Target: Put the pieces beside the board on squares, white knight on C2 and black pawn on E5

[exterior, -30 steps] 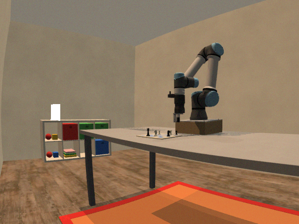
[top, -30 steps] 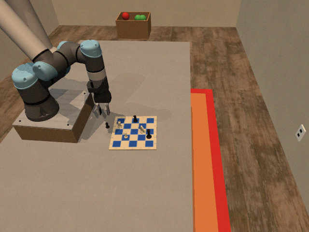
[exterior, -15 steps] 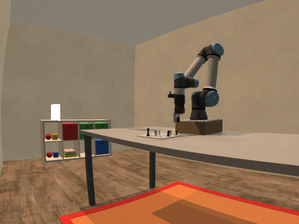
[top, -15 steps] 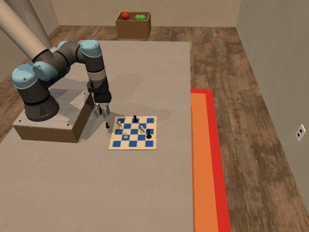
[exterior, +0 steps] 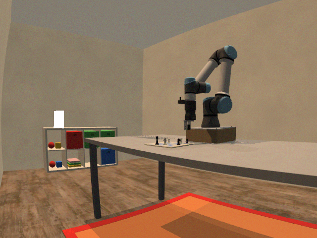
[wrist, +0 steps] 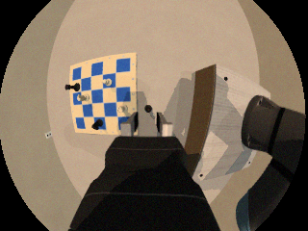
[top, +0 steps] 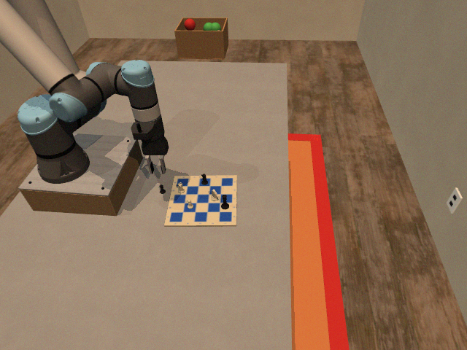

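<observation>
pawn [top: 162, 189] [exterior: 186, 141] [wrist: 148, 109] stands below the open hand [top: 155, 171] [exterior: 187, 128] [wrist: 147, 117], untouched.

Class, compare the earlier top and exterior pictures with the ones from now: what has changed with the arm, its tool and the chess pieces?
Nothing has visibly changed. The arm and its open, empty tool stayed above the table; the black pawn still stands beside the chessboard, and the pieces on it kept their places.
</observation>
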Robot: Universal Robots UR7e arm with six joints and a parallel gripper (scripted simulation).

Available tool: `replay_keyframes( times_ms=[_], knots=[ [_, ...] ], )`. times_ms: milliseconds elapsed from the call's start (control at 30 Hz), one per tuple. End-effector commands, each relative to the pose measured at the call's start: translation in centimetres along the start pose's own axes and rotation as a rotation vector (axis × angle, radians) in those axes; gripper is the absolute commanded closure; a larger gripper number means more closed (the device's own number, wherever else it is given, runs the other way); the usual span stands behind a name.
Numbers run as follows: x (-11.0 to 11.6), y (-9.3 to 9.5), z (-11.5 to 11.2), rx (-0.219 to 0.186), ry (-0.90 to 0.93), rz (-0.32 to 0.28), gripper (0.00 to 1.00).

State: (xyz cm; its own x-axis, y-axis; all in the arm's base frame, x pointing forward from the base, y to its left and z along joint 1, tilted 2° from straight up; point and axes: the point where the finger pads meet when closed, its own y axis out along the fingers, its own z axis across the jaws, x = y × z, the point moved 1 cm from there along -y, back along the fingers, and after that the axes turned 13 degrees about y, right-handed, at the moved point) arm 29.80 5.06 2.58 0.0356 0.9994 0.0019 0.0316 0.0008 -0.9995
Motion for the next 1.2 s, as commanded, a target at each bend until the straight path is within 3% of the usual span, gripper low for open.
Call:
replay_keyframes(
  times_ms=[0,467,1167],
  knots=[
    [0.0,0.0,0.0,-0.001,0.0,0.0,0.32],
    [0.0,0.4,0.0,-0.001,0.0,0.0,0.32],
    [-0.1,3.0,0.0,-0.001,0.0,0.0,0.32]
  ],
)
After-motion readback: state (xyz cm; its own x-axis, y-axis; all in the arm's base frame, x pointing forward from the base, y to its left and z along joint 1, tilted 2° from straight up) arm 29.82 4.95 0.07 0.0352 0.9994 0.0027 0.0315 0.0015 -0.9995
